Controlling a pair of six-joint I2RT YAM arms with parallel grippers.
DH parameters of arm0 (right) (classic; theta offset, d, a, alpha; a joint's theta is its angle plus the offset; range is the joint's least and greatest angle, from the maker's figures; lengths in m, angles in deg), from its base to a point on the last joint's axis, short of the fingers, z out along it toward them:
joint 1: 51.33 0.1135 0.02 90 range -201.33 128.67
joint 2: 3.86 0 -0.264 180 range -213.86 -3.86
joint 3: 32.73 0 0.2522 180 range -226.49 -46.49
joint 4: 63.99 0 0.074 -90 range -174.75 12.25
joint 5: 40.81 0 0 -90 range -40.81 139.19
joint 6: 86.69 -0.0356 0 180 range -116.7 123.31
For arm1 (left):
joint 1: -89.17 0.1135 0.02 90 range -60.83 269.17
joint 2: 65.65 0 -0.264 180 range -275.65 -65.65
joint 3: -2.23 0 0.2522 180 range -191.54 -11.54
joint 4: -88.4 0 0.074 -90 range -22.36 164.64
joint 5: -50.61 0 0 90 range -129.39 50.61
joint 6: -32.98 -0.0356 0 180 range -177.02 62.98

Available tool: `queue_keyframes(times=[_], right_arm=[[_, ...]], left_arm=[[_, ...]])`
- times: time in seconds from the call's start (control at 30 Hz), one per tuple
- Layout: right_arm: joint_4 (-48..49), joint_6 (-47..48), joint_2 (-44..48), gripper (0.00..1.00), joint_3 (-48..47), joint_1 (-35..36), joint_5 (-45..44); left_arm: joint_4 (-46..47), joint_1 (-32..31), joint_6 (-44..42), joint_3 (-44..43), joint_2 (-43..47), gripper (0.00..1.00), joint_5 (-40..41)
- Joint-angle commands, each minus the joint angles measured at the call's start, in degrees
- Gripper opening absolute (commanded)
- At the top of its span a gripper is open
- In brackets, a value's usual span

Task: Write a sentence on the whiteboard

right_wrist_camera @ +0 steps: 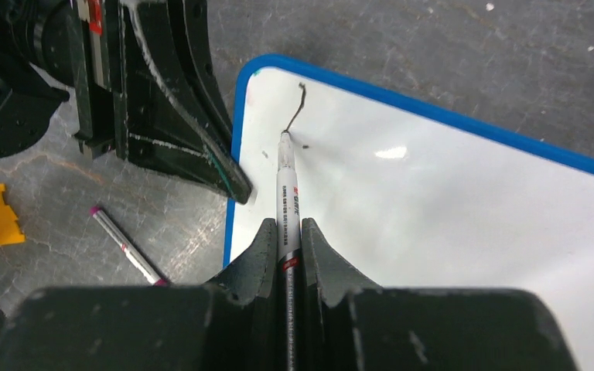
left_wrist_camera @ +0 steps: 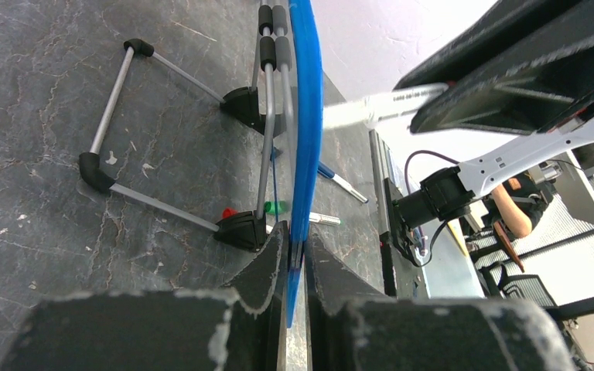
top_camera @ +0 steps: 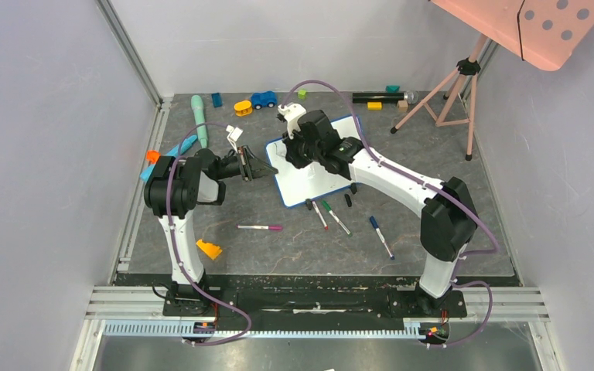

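Observation:
The whiteboard (top_camera: 321,178) lies tilted at the middle of the mat, white with a blue frame (left_wrist_camera: 307,116). My left gripper (top_camera: 267,168) is shut on its left edge; in the left wrist view the blue rim stands pinched between the fingers (left_wrist_camera: 296,236). My right gripper (top_camera: 294,148) hangs over the board's upper left corner, shut on a white marker (right_wrist_camera: 286,189). The marker's tip touches the white surface (right_wrist_camera: 433,224). Of the sentence, only one short dark curved stroke (right_wrist_camera: 300,100) shows, just beyond the tip.
Loose markers lie in front of the board: pink (top_camera: 261,227), red (top_camera: 317,214), green (top_camera: 336,218) and blue (top_camera: 381,236). A yellow block (top_camera: 209,249) sits near the left arm's base. Toys line the back edge, among them a blue car (top_camera: 263,99). A tripod (top_camera: 448,93) stands back right.

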Motion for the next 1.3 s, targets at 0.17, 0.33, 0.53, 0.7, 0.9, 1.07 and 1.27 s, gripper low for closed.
queue_keyframes(times=[0.17,0.33,0.53,0.7,0.9,1.07,1.27], right_arm=[[0.0,0.66,2.16,0.0,4.14,0.0,-0.63],[-0.22,0.36,1.8,0.0,2.78,-0.04,-1.77],[-1.39,0.12,1.68,0.0,2.08,-0.02,-4.79],[-2.15,0.11,2.18,0.0,2.25,-0.05,-7.91],[-2.17,0.05,2.51,0.0,2.36,-0.03,-8.65],[-2.26,0.14,2.68,0.0,2.28,-0.05,-8.39],[-1.92,0.33,3.36,0.0,2.61,-0.05,-7.92]], left_arm=[[2.78,-0.45,0.1,1.13,1.75,0.02,-4.23],[2.78,-0.45,0.1,1.1,1.79,0.02,-4.21],[2.78,-0.45,0.09,1.08,1.78,0.02,-4.25],[2.78,-0.45,0.1,0.99,1.87,0.02,-4.24],[2.78,-0.45,0.06,1.11,1.92,0.02,-4.25],[2.78,-0.45,0.05,1.04,1.82,0.02,-4.25],[2.78,-0.48,0.14,0.99,1.76,0.02,-4.24]])
